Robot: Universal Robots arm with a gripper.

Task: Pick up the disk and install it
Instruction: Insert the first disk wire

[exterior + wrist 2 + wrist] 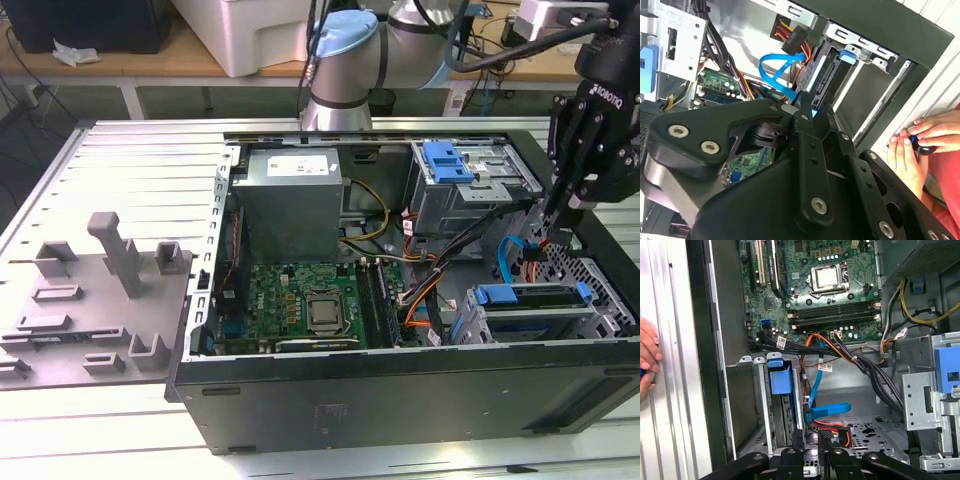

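The disk (530, 312), a silver drive in a blue carrier bracket, sits on edge inside the drive cage at the case's front corner, on the exterior view's right. In both wrist views its blue bracket end (779, 379) (847, 54) sticks out of the cage slot. My gripper (548, 222) hangs just above and behind that cage. Its black fingers are drawn together with something held between them. The fingertips (804, 114) stand next to a blue flat cable (774, 75), a short way from the disk.
The open computer case (400, 390) lies on its side with motherboard (300, 305), grey power supply (290, 195) and an upper bay with a blue latch (447, 160). Orange and black cables (840, 352) cross near the cage. A person's hand (920, 140) rests outside the case wall.
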